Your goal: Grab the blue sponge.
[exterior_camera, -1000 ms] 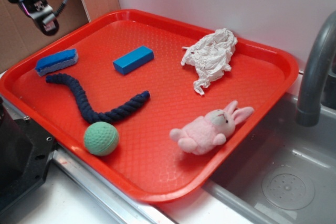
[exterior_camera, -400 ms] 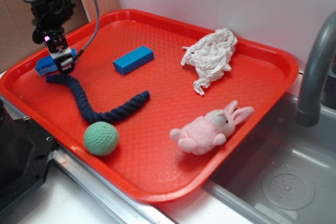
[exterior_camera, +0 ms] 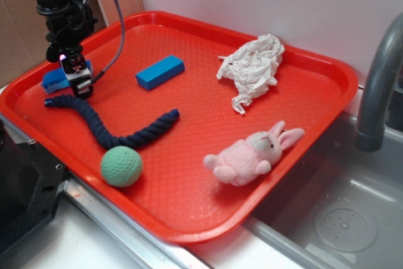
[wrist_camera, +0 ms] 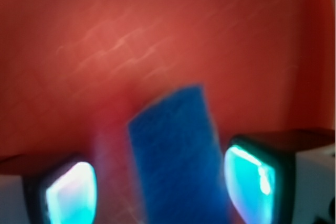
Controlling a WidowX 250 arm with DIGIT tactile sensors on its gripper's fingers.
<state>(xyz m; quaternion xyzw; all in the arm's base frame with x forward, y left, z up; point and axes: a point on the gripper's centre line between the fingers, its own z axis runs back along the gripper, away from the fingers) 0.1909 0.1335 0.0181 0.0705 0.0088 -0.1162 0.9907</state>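
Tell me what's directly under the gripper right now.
The blue sponge lies on the red tray, between the open gripper's two fingers. In the exterior view the arm covers part of it, leaving both ends showing.

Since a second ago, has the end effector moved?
Yes. The end effector has come down from above the red tray's far-left rim and now sits low over the blue sponge, its fingers either side of it in the wrist view.
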